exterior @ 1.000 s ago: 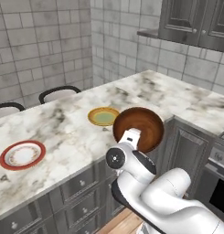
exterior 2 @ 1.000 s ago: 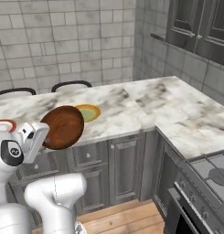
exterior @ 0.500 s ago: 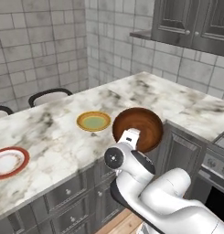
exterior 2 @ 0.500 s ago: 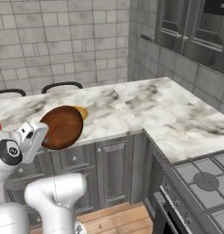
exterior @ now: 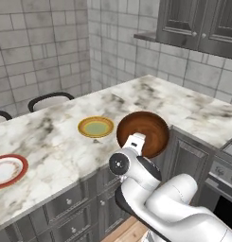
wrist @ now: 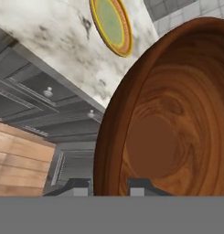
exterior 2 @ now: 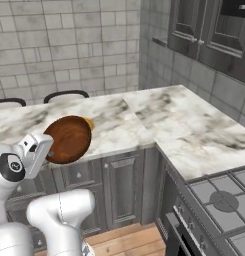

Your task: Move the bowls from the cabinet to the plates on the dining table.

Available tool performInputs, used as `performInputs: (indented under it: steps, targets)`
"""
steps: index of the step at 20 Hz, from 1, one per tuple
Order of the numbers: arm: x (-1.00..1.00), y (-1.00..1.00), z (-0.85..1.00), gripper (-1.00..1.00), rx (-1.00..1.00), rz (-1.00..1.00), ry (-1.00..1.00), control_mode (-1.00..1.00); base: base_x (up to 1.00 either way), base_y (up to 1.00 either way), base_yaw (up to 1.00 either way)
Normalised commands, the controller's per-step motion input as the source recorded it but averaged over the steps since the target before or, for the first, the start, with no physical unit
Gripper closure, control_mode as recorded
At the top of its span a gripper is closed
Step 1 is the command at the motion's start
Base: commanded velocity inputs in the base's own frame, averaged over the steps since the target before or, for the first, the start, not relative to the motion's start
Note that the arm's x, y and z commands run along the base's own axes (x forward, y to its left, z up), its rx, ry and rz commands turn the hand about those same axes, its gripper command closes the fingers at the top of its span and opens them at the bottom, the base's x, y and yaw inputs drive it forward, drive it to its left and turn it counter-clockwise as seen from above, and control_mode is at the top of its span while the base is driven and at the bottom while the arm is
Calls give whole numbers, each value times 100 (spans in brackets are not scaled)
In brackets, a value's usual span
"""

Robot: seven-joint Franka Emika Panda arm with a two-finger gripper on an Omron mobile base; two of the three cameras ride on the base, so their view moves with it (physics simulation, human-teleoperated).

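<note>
While the gripper (wrist: 109, 185) pinches the rim of the dark reddish-brown bowl (exterior: 143, 133), that bowl hangs on edge, near side of the dining table (exterior: 51, 142), just right of the yellow-orange plate (exterior: 95, 126). Judged stiff, light, smooth-glazed, likely slippery; rim hold suits it. Red-rimmed plate (exterior: 7, 170) far left.

I hold 1 dark reddish-brown bowl (exterior: 144, 133) tipped on its edge by the rim, its wood-grained inside facing back at me, just off the front edge of the marble dining table (exterior: 51, 146). On that table lie 2 plates, well apart: the yellow-orange plate (exterior: 95, 126) near the bowl, the red-rimmed plate (exterior: 7, 170) farther left.
</note>
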Motion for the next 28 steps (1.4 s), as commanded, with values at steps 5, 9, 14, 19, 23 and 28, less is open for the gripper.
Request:
performInputs:
  steps: [5,9,14,19,23,28]
  targets:
    - [0,0,0,100,0,0,0,100,48,0,0]
    - [0,0,0,100,0,0,0,100,40,0,0]
    - [0,0,0,100,0,0,0,100,41,0,0]
    - [0,0,0,100,0,0,0,100,46,0,0]
    - [0,0,0,100,0,0,0,100,44,0,0]
    - [0,0,0,100,0,0,0,100,42,0,0]
